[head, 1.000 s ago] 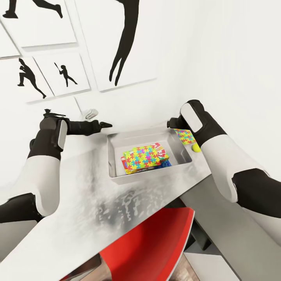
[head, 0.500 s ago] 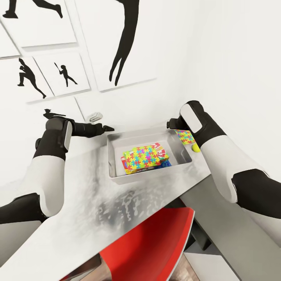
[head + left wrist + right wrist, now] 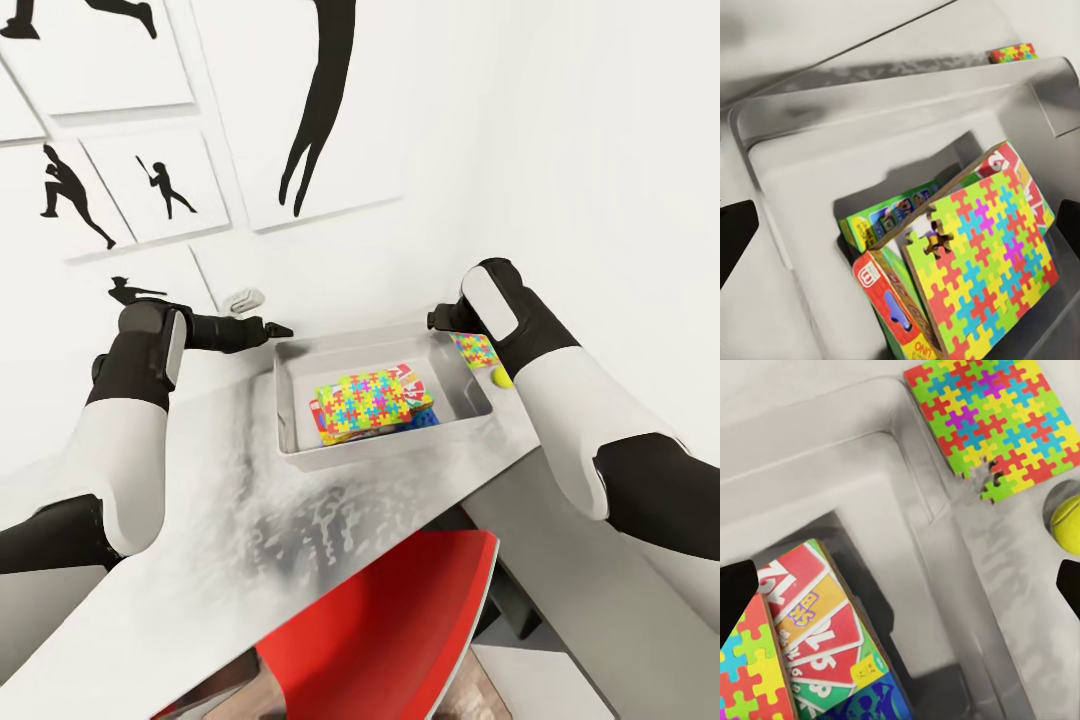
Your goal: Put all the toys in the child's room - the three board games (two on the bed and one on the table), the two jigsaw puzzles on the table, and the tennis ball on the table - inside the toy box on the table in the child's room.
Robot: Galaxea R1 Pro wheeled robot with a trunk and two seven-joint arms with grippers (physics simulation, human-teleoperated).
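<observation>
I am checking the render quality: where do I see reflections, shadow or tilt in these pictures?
Head view: the pale grey-white glossy table top carries dark mottled reflections, and the whole scene is tilted. Left wrist view: dark shadow lies inside the light grey plastic bin behind the printed boxes. Right wrist view: sharp, with soft smudgy shading around the bin.

Left end effector [image 3: 283, 328] open; right end effector [image 3: 437, 321] open; both empty

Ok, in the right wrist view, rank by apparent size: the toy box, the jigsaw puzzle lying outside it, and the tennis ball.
1. Toy box, largest; it runs past the frame edges.
2. Jigsaw puzzle on the table beside the box.
3. Tennis ball, smallest, partly cut off at the frame edge.
</observation>
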